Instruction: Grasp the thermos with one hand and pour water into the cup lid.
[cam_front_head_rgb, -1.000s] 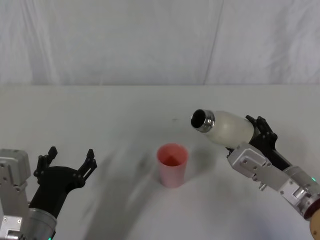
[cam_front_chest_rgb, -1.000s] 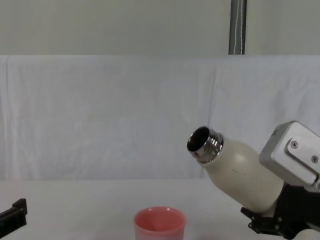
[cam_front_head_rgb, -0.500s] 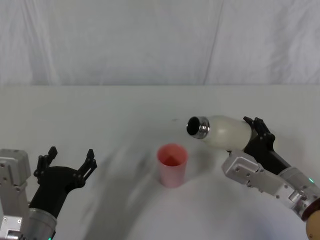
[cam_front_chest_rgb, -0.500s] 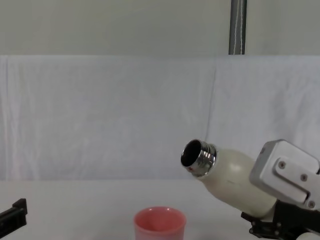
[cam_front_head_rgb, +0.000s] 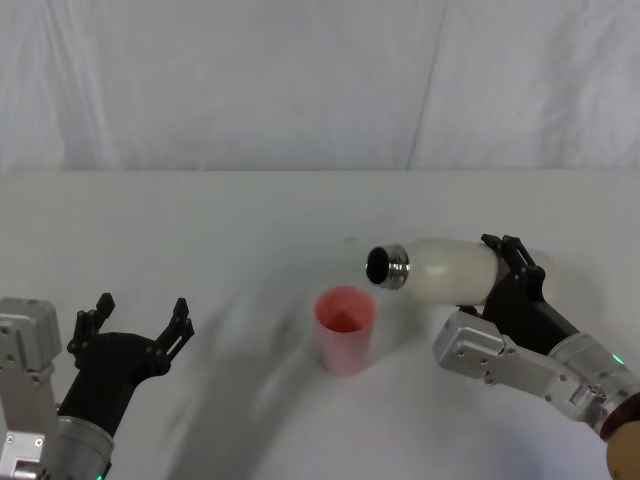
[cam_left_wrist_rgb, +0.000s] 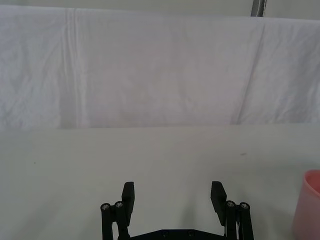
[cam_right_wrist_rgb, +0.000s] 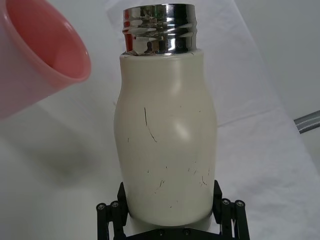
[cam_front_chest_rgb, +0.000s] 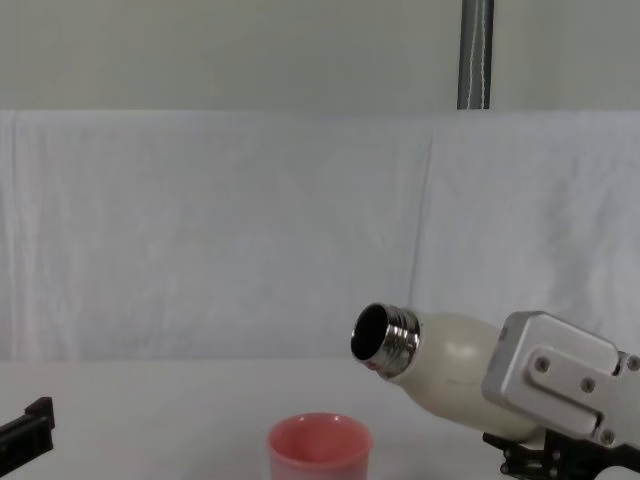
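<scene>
Tipped further than a second ago, the thermos (cam_front_head_rgb: 445, 270) now lies near level, its steel neck lowered toward the cup lid (cam_front_head_rgb: 345, 329), so water can run out; none shows yet. Nearest, at the tabletop's front left corner, the left gripper (cam_front_head_rgb: 132, 330) idles, spread wide. Right of centre, the right gripper (cam_front_head_rgb: 508, 275) clamps the thermos body, its mouth just above the cup's far right rim.

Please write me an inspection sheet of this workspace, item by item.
Surface: white cloth-covered table, bare around the job's things.
Job's things: tall cream-white matte thermos, steel neck open, tilted toward the small round pink plastic cup lid; lid upright; no water stream seen.
Clutter: nothing seen.
Grippers: right claw shut on thermos; left claw open, idle at the table's left.
Cables: nothing seen.
Surroundings: white cloth backdrop, grey pole.
</scene>
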